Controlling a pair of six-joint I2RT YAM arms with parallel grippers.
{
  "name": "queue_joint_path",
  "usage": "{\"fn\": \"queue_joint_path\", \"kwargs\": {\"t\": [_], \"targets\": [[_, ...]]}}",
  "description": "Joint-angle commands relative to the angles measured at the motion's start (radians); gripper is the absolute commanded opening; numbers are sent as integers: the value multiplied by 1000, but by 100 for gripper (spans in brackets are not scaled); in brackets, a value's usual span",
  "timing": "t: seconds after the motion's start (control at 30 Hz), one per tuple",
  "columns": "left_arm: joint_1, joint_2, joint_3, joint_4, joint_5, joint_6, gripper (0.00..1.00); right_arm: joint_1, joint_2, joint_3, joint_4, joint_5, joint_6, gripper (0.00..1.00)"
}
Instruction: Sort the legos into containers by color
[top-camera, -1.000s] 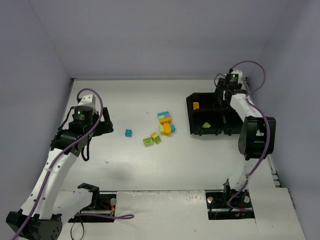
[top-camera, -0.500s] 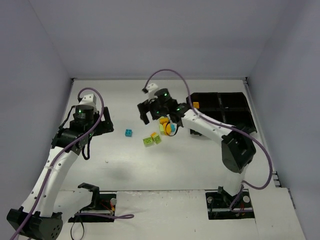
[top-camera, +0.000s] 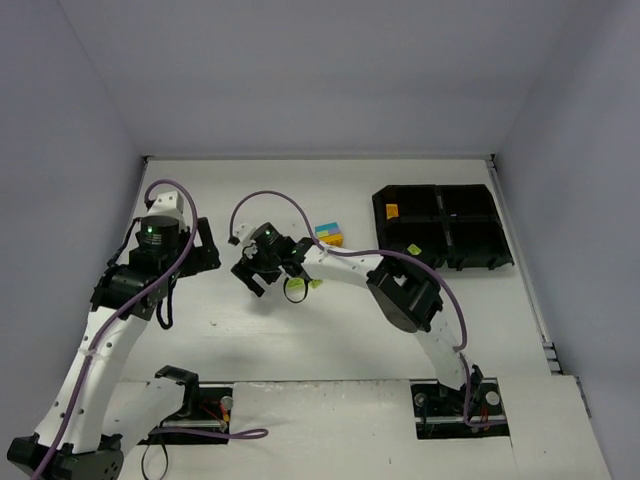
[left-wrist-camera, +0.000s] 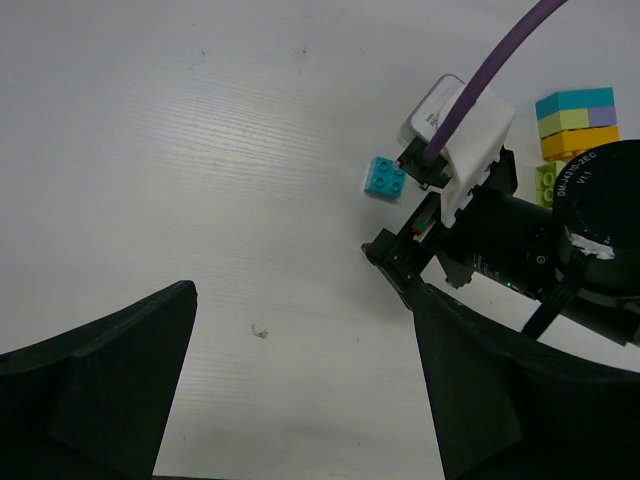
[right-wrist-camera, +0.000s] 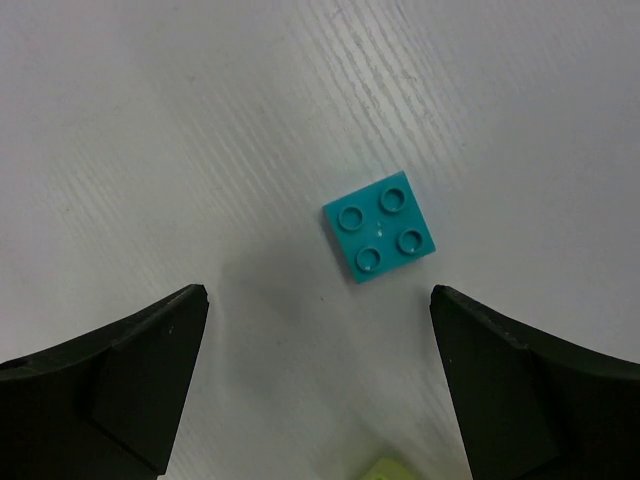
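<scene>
Cyan brick (right-wrist-camera: 380, 227) flat on counter (right-wrist-camera: 150, 120), right fingers (right-wrist-camera: 110, 380) spread open above it, left fingers (left-wrist-camera: 100, 370) open and empty, apart to its left

Your top camera sits above and behind the arm bases (top-camera: 460, 405) and looks down and forward over the whole table (top-camera: 330, 340) from far off. Your left wrist camera looks down from some height, with its own fingers (left-wrist-camera: 100, 390) dark at the bottom corners. It shares the stacked bricks (left-wrist-camera: 577, 120) with the top view. Your right wrist camera hangs close above the table, facing down at a slant. Both wrist views share the cyan brick (left-wrist-camera: 385, 178), which is far larger in the right one.
</scene>
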Motion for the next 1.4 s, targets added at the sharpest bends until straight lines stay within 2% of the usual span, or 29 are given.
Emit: {"fn": "queue_joint_path", "kwargs": {"t": [0.0, 0.17, 0.4, 0.43, 0.5, 0.53, 0.63, 0.67, 0.7, 0.77, 0.9, 1.1, 1.23, 1.37], "targets": [[-6, -28, 49, -11, -35, 13, 82, -8, 14, 82, 38, 61, -46, 89], [-6, -38, 45, -25, -49, 16, 82, -8, 67, 117, 38, 83, -62, 81], [-6, -15, 50, -1, -29, 12, 82, -19, 81, 154, 39, 77, -58, 56], [-6, -8, 52, 1, -27, 13, 82, -25, 83, 157, 41, 72, -55, 48], [-6, -3, 55, 7, -26, 13, 82, -31, 80, 164, 41, 72, -51, 39], [-6, 1, 55, 9, -23, 13, 82, -37, 71, 164, 41, 75, -49, 26], [-6, 4, 50, 18, -20, 13, 82, -61, 35, 144, 46, 84, -19, 11], [-6, 6, 50, 21, -18, 13, 82, -84, 22, 135, 50, 87, 6, 3], [-6, 8, 50, 27, -18, 13, 82, -97, -20, 109, 53, 110, 21, 0], [-6, 15, 52, 30, -12, 13, 82, -146, -76, 64, 76, 146, 50, 0], [-6, 31, 56, 44, -12, 18, 82, -264, -298, -121, 101, 338, 153, 0], [-9, 64, 52, 91, -4, 21, 82, -501, -616, -355, 47, 454, 277, 0], [-11, 98, 62, 124, 22, 21, 82, -656, -745, -486, -74, 573, 406, 0], [-24, 127, 73, 150, 25, 24, 82, -852, -834, -568, -134, 608, 500, 3]]}}
